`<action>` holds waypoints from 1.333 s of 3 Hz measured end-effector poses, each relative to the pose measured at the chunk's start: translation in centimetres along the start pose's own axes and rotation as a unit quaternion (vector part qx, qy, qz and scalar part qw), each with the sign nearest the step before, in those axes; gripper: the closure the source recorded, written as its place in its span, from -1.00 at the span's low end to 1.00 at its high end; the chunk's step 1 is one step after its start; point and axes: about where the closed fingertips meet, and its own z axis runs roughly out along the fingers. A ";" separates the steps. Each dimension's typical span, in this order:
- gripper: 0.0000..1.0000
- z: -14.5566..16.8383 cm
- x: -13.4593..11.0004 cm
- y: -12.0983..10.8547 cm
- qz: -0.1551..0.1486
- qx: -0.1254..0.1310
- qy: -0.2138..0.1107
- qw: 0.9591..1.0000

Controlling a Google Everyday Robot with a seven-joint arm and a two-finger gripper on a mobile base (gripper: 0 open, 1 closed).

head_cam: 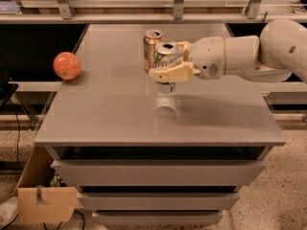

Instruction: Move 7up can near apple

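Gripper (165, 67) clasps 7up can (166, 55) above table (120, 121); apple (67, 65) well left.

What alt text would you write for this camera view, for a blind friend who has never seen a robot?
A white robot arm reaches in from the right, the fingers of its gripper shut on a 7up can that appears lifted just off a gray table. A gold-brown can stands right behind it, and an apple sits far off at the table's left edge.
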 end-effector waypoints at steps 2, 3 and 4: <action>1.00 2.8 0.1 -0.8 -0.004 -0.037 -0.019 0.999; 1.00 6.9 0.3 -1.8 -0.011 -0.079 -0.040 0.996; 1.00 10.4 -0.1 -2.5 -0.024 -0.103 -0.040 0.994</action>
